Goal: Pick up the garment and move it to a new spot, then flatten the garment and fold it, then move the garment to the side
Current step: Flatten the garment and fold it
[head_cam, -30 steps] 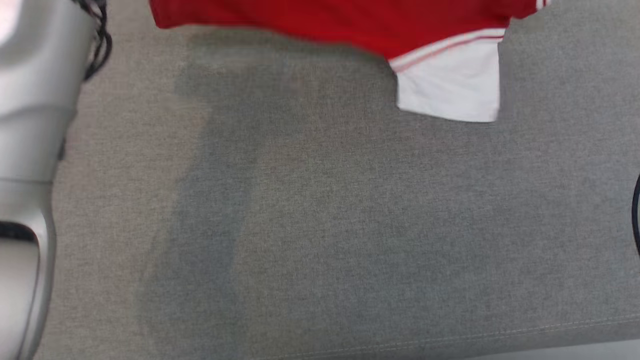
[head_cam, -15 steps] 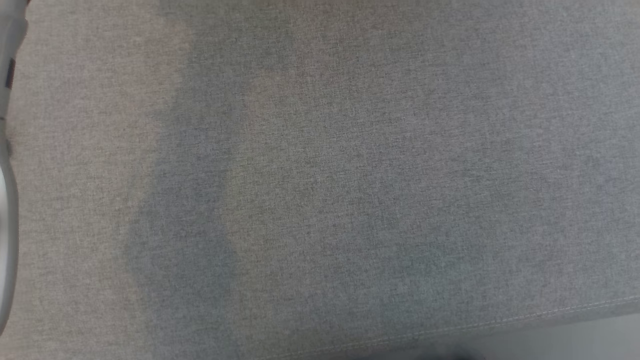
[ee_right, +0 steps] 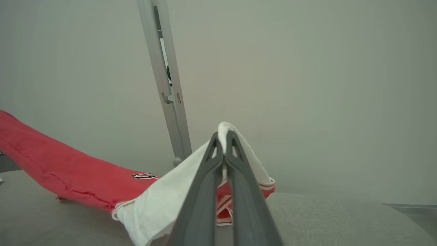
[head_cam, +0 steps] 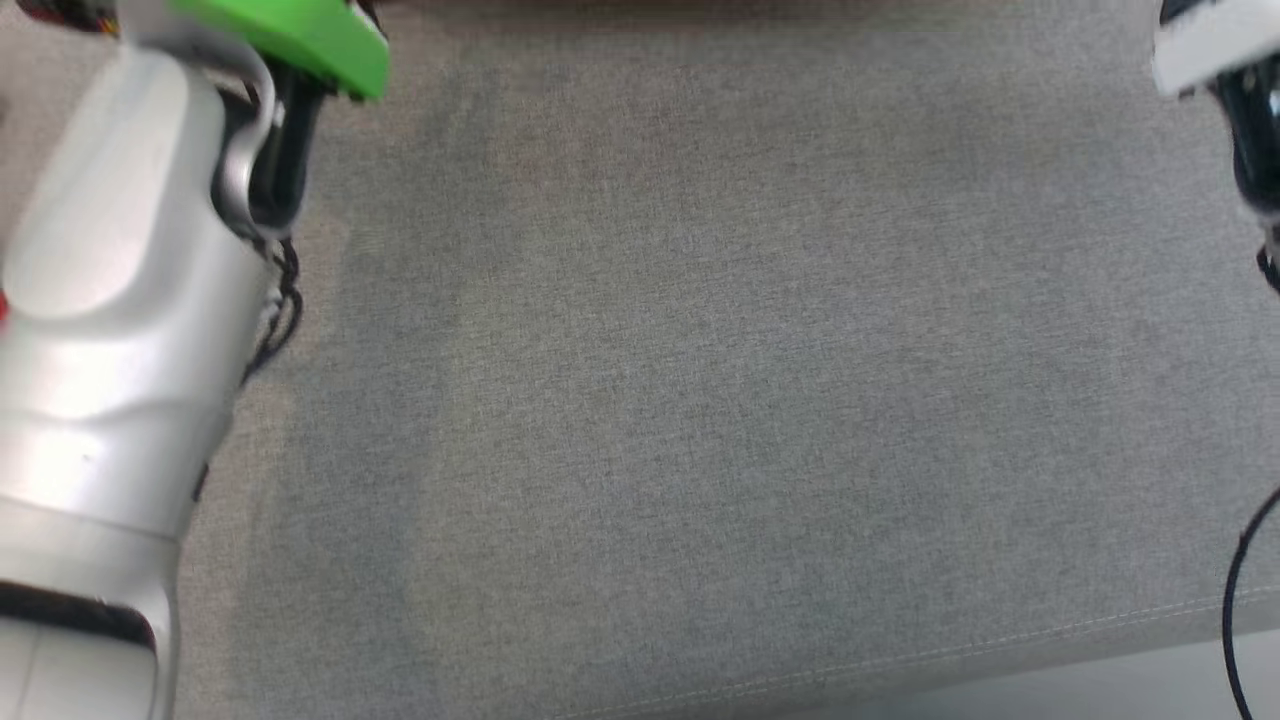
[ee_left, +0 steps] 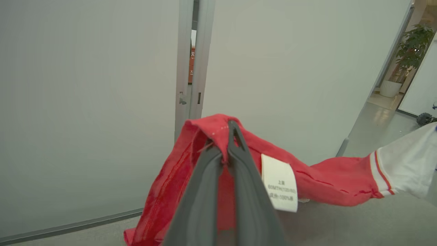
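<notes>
Between the two grippers the garment (ee_left: 327,184) hangs strung out: a red shirt with white, red-striped sleeves, sagging in the middle. Its lowest fold seems to brush the grey fabric surface (head_cam: 700,350), though the low angle of the wrist views leaves that unsure.

The left gripper (ee_left: 228,136) has its jaws pinched tight on a red hem, which bunches over the fingertips and drapes down both sides. A white care label (ee_left: 280,186) hangs just beside the fingers. From there the cloth runs off to a white sleeve (ee_left: 406,167). The right gripper (ee_right: 222,136) is likewise clamped — on a white sleeve edge that pokes up between its tips, with the red body (ee_right: 68,177) trailing away to that view's left.

From the head camera, the surface lies broad and bare between the pale left forearm (head_cam: 110,330) and the right arm (head_cam: 1210,45) in the top corner. Its near edge carries a stitched seam (head_cam: 900,660), with a pale strip of floor (head_cam: 1100,690) beyond. A black cable (head_cam: 1235,600) loops at the right margin. A plain wall (ee_left: 85,102) with a grey post (ee_left: 193,68) stands behind.
</notes>
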